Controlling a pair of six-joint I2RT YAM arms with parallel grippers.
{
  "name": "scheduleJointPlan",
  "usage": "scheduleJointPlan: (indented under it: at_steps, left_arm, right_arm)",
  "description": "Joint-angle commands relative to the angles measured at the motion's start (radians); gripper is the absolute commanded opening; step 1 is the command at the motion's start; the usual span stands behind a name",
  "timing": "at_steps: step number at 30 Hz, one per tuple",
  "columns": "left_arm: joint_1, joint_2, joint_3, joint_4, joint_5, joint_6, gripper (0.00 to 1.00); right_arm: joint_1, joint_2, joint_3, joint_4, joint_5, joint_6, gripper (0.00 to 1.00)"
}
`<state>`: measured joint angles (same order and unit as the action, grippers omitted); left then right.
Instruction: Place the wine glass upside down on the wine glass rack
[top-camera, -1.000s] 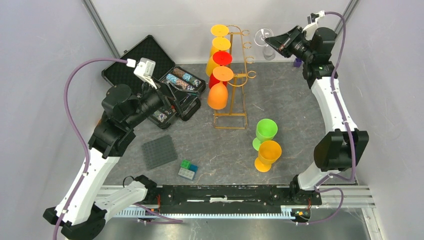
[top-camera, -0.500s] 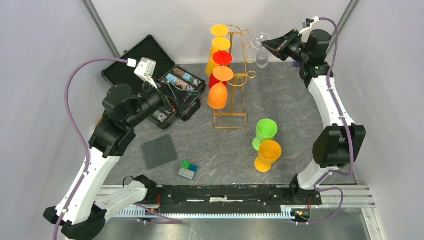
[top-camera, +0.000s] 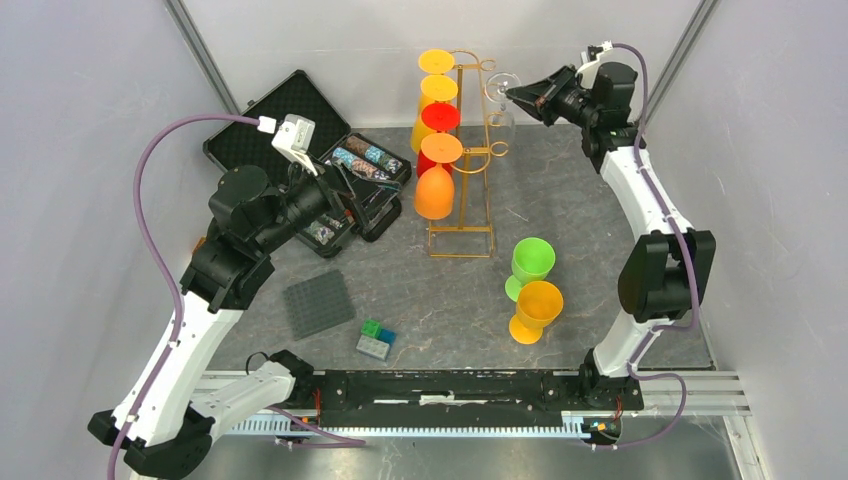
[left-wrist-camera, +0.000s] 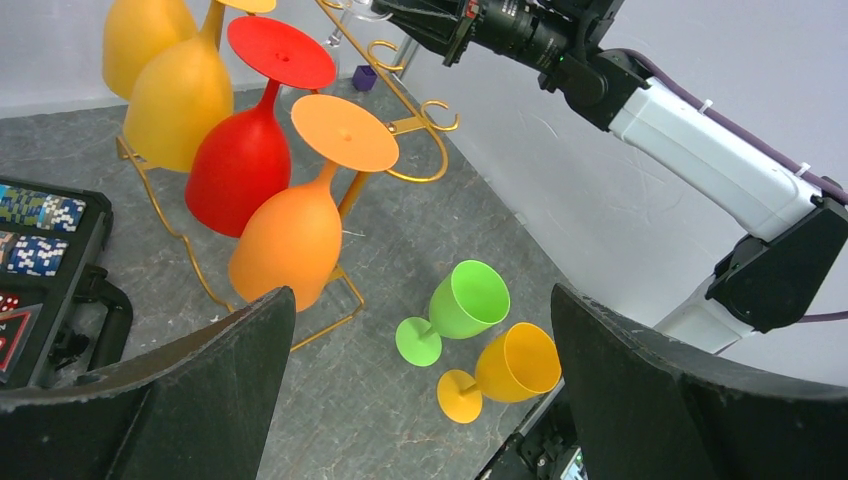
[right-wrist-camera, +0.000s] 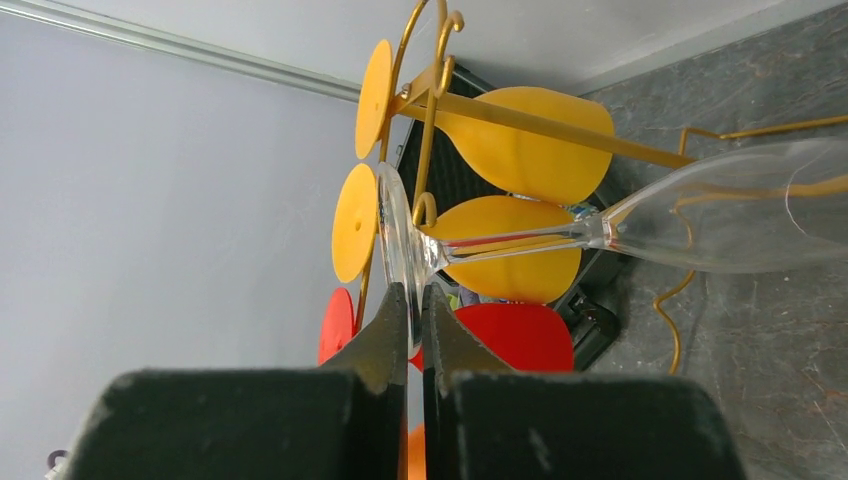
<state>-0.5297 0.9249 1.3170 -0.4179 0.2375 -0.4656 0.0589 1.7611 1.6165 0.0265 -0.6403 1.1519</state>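
The gold wire wine glass rack (top-camera: 478, 150) stands at the back centre, with several coloured glasses hanging upside down on its left side. My right gripper (top-camera: 515, 93) is shut on the foot of a clear wine glass (top-camera: 500, 105), held upside down right beside the rack's upper right loops. In the right wrist view the fingertips (right-wrist-camera: 399, 312) pinch the glass's foot (right-wrist-camera: 395, 235), the stem and bowl (right-wrist-camera: 740, 215) reach away, and the rack (right-wrist-camera: 425, 120) is just behind. My left gripper (top-camera: 345, 195) is open and empty above the open case; it faces the rack (left-wrist-camera: 400, 95).
A green glass (top-camera: 530, 265) and an orange glass (top-camera: 535, 308) stand upright on the table right of centre. An open black case (top-camera: 320, 150) lies at the back left. A dark studded plate (top-camera: 318, 303) and a small green-blue block (top-camera: 376, 338) lie near the front.
My right gripper has carried the clear glass a little leftward and down, from close by to right next to the rack's upper loops. The left arm has barely moved.
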Motion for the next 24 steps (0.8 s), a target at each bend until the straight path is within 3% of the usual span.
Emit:
scheduleJointPlan:
  at_steps: [1,17,24]
  left_arm:
    - [-0.003,0.001,0.004,0.022,-0.001,-0.032,1.00]
    - [-0.003,0.001,-0.004,0.021,-0.001,-0.033,1.00]
    - [-0.003,-0.006,-0.010,0.022,-0.005,-0.036,1.00]
  right_arm:
    - [0.012,0.015,0.083,0.079,-0.024,0.022,0.00]
    - [0.047,0.039,0.087,0.103,-0.036,0.026,0.00]
    - [0.051,0.027,0.077,0.063,-0.011,-0.051,0.17]
